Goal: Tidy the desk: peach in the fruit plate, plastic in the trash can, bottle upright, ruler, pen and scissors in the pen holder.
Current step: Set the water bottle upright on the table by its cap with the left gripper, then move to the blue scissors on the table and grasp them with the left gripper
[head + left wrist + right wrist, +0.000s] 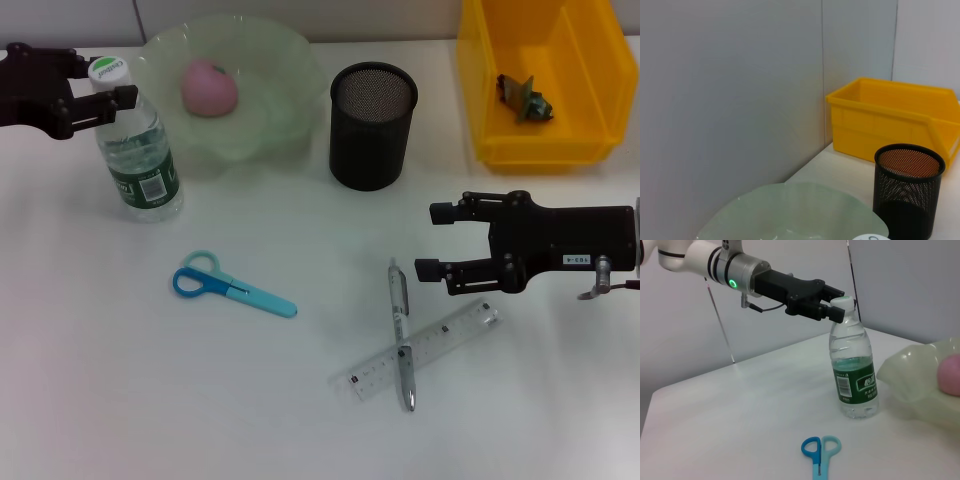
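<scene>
The bottle (140, 150) stands upright at the back left, its white cap gripped between the fingers of my left gripper (110, 80), also seen in the right wrist view as left gripper (836, 304) at bottle (852, 375). The pink peach (208, 87) lies in the green fruit plate (290, 60). Crumpled plastic (525, 97) sits in the yellow trash can (590, 150). Blue scissors (232, 285) lie flat on the table. A silver pen (400, 335) lies across the clear ruler (450, 335). My right gripper (428, 240) hovers open just right of the pen. The black mesh pen holder (372, 125) holds nothing that I can see.
The white table runs to a grey wall behind. Plate (790, 210), pen holder (907, 190) and yellow trash can (890, 120) stand in a row along the back. The scissors (820, 450) lie in front of the bottle.
</scene>
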Robot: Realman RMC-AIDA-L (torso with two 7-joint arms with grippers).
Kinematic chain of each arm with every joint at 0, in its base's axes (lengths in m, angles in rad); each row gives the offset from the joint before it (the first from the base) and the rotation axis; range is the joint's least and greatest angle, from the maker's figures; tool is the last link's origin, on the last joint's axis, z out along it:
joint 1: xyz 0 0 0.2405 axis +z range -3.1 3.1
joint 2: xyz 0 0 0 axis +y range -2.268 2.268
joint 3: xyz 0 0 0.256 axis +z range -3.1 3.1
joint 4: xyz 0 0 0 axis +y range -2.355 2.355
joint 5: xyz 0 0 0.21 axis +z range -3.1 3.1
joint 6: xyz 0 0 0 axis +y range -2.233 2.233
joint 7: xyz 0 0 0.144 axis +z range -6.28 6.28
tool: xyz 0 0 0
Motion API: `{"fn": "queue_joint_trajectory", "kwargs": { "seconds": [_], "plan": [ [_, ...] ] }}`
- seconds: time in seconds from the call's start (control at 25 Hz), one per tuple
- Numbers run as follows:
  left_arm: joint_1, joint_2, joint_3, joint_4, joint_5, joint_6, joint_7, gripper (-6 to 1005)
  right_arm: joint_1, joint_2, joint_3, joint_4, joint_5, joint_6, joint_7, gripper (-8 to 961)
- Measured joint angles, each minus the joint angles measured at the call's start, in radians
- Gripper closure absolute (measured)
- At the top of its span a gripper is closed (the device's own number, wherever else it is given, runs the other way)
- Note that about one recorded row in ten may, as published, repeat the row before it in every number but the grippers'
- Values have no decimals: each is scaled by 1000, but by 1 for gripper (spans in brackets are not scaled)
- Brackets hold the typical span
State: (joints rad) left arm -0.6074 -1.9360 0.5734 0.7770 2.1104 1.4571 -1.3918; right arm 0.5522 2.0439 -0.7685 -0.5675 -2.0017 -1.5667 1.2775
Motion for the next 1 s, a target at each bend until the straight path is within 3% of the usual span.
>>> {"fn": "queue_joint_trajectory", "kwargs": {
  "seconds": [0.4, 0.6, 0.72, 1.0],
  "plan": [
    [2, 2, -6, -1, 2, 7, -13, 456, -1, -1, 0, 0, 0, -1, 2, 119],
    [1, 6, -7, 0, 1, 19, -22, 249, 0, -2, 0, 0, 0, -1, 2, 119],
    [0, 7, -10, 1, -9, 26, -22, 233, 1, -2, 0, 0, 0, -1, 2, 120],
    [35, 13, -23, -3, -222, 105, -12, 196, 3, -2, 8, 0, 0, -1, 3, 119]
  ]
}}
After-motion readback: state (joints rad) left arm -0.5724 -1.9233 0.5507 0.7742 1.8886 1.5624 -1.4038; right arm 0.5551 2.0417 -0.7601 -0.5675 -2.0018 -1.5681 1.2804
